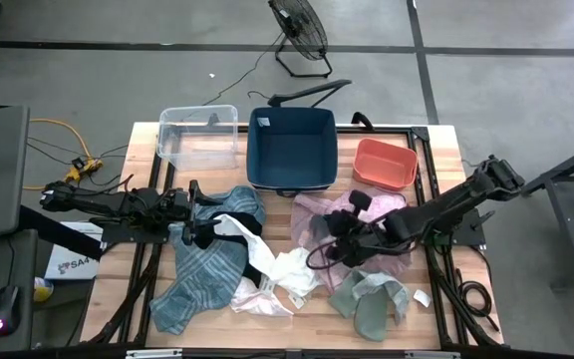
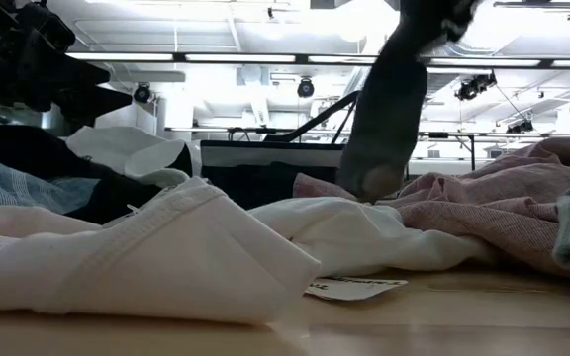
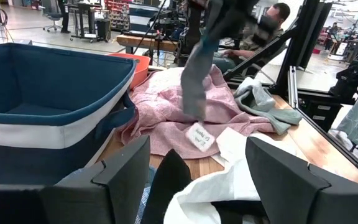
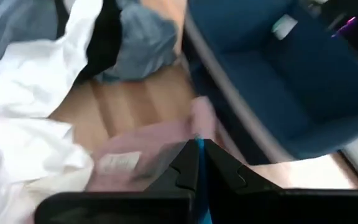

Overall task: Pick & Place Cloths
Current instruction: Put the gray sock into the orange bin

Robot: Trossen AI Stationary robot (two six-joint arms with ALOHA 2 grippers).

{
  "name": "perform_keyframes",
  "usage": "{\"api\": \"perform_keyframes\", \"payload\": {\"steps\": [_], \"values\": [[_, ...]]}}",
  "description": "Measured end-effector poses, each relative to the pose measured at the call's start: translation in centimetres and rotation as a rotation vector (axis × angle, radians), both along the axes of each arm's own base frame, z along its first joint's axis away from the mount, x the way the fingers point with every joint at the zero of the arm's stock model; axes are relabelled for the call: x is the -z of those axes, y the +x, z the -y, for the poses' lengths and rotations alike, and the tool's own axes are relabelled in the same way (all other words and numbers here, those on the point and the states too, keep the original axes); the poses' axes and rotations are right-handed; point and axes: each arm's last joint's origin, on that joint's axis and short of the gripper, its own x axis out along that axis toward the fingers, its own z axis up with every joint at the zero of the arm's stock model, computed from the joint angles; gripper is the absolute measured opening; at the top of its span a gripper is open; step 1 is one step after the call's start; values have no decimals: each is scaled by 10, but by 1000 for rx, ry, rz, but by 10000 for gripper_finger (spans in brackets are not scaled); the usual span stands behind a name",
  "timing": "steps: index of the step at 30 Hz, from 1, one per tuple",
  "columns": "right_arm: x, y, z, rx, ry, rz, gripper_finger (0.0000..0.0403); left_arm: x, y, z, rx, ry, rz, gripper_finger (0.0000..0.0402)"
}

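We have every cloth still out on the table [image 1: 436, 150], and the blue bin [image 1: 292, 150] looks empty, so nearly all the work remains. Our right gripper [image 1: 329, 231] is closed on a small grey-green cloth [image 3: 194, 74], dangling limp above the rumpled pink cloth [image 1: 317, 211]. Our left gripper [image 1: 195, 213] waits partly open, empty, over the plaid cloth [image 1: 202, 274].

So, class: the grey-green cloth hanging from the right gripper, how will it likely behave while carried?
Probably floppy: the grey-green cloth hangs straight down in a limp strip from the shut right gripper. Likely light, since a narrow pinch holds it up. It may sway and drag across the pink cloth just below.
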Motion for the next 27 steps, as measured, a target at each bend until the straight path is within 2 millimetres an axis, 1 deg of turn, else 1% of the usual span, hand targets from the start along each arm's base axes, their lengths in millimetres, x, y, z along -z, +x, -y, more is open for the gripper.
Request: {"api": "perform_keyframes", "payload": {"steps": [5, 7, 10, 15, 19, 24, 27], "values": [[-39, -9, 5, 27, -24, 39, 4, 0, 0, 0, 1, 0, 0, 257], [-50, -17, 9, 49, -34, 47, 4, 0, 0, 0, 1, 0, 0, 257], [-62, -33, 17, 103, -45, 53, 4, 0, 0, 0, 0, 0, 0, 257], [-72, -63, 35, 232, -45, 57, 4, 0, 0, 0, 0, 0, 0, 257], [-76, -80, 49, 335, -59, 55, 4, 0, 0, 0, 1, 0, 0, 257], [-75, -89, 70, 449, -88, -20, 4, 0, 0, 0, 1, 0, 0, 257], [-73, -89, 83, 513, -94, -75, 4, 0, 0, 0, 1, 0, 0, 257]]}}
